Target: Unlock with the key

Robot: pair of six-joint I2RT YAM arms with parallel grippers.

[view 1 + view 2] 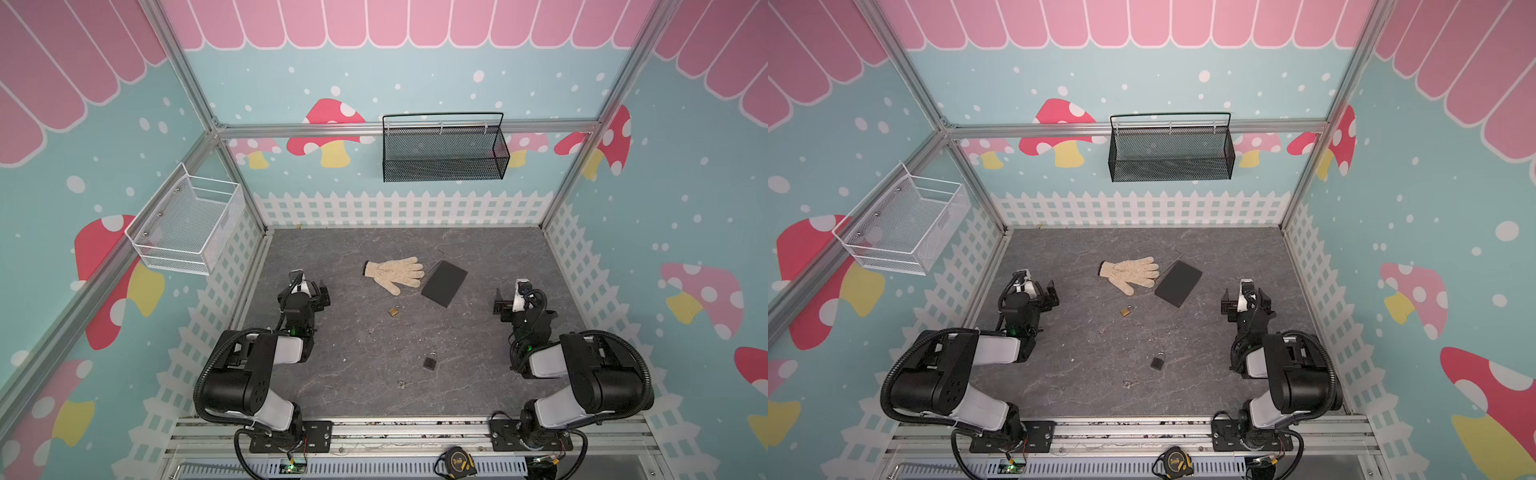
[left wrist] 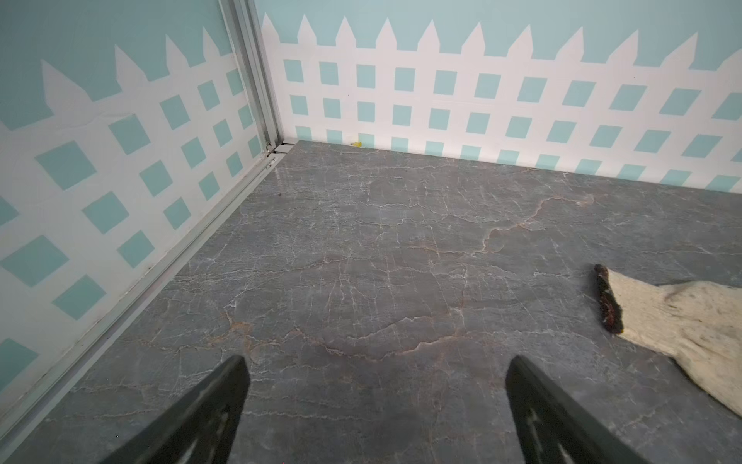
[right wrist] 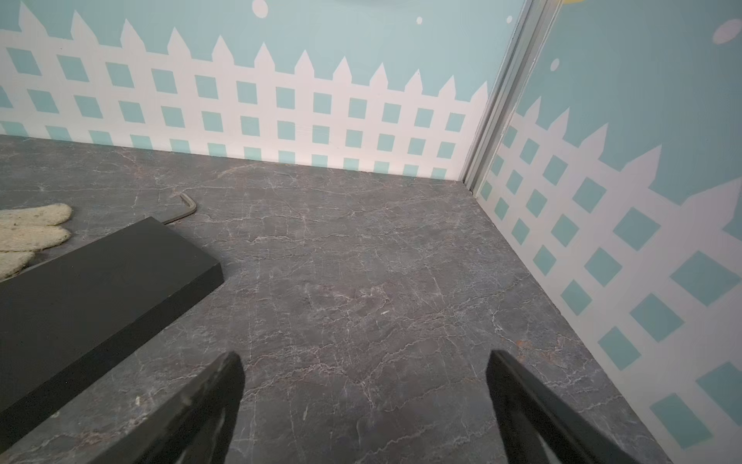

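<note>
**Not begun: every step left**

Both top views: small black padlock (image 1: 430, 360) lies on grey marbled table (image 1: 478, 374), silvery key-like speck (image 1: 402, 384) near it, both untouched.
Left wrist: left gripper (image 2: 375, 369) wide, empty.
Right wrist: right gripper (image 3: 363, 363) wide, empty.

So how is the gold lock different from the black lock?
The gold lock looks smaller and yellow; the black lock looks bigger and dark. The gold lock lies near the glove; the black lock lies farther from it. Both lie on the table.
</note>
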